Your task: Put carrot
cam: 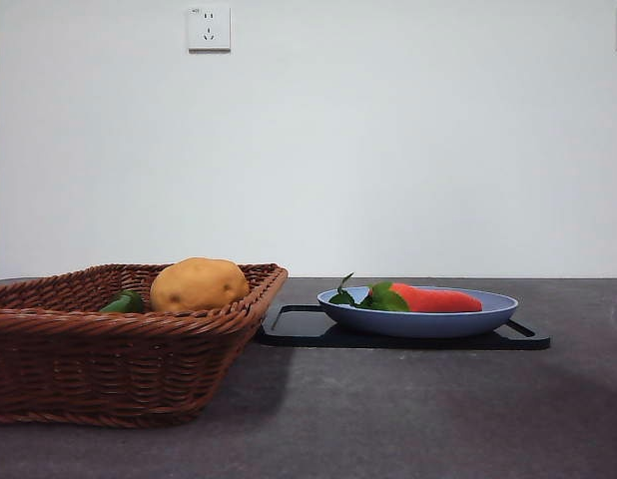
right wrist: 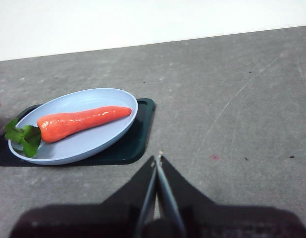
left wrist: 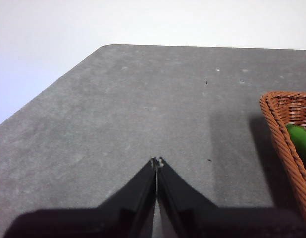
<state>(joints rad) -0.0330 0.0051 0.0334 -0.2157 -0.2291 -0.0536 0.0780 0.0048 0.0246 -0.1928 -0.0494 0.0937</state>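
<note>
Wicker basket (cam: 109,349): near left of the grey table (cam: 408,419), rim flared; bare tabletop lies open in front and to its right. Contents: a yellow-brown potato (cam: 199,284) and a green item (cam: 125,302), mostly hidden by the rim.

Black tray (cam: 408,339): further back, just right of the basket, carrying a blue plate (cam: 418,319).

Carrot (cam: 433,298): lying flat in the plate, leaves toward the basket, tip pointing right.

Wall socket (cam: 209,28): far wall, no legible writing.

Left gripper (left wrist: 156,162): jaws together, over bare table beside the basket.

Right gripper (right wrist: 157,157): jaws together, near the tray, apart from the carrot.
</note>
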